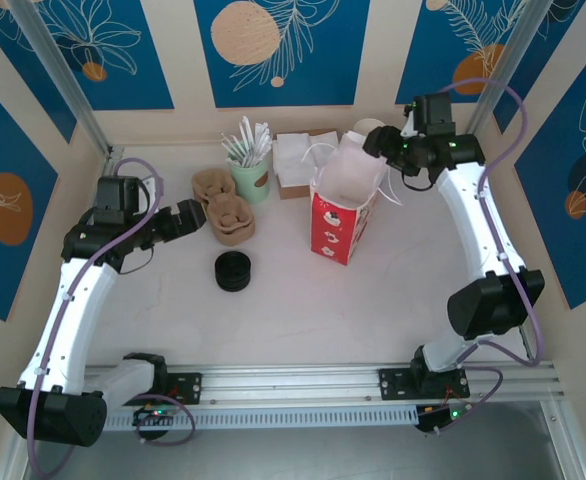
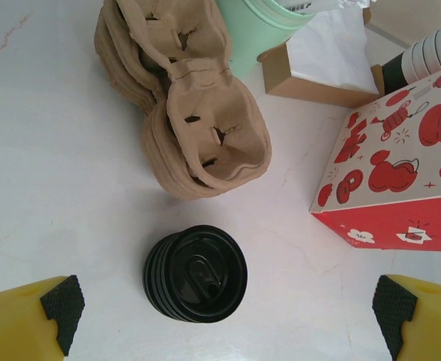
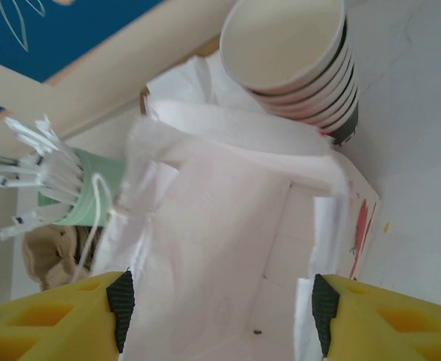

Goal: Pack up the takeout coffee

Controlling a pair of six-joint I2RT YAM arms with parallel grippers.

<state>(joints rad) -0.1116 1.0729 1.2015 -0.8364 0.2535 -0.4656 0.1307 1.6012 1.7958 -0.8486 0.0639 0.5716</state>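
The takeout coffee is out of view. A red paper bag (image 1: 343,225) with white cartoon prints stands upright at the table's middle, mouth open. My right gripper (image 1: 381,146) hovers over that mouth. In the right wrist view the right gripper (image 3: 220,316) is open, with the bag's (image 3: 205,248) pale inside between its fingers and nothing but a small dark speck on the bottom. My left gripper (image 1: 195,217) is open to the left of the bag. In the left wrist view the left gripper (image 2: 228,304) hangs above a stack of black lids (image 2: 196,273), with the bag (image 2: 401,173) at the right.
The lid stack (image 1: 234,271) sits alone in front of brown pulp cup carriers (image 1: 223,205). A mint-green cup with white sticks (image 1: 250,175), a box of napkins (image 1: 295,165) and a stack of paper cups (image 3: 296,53) stand along the back wall behind the bag.
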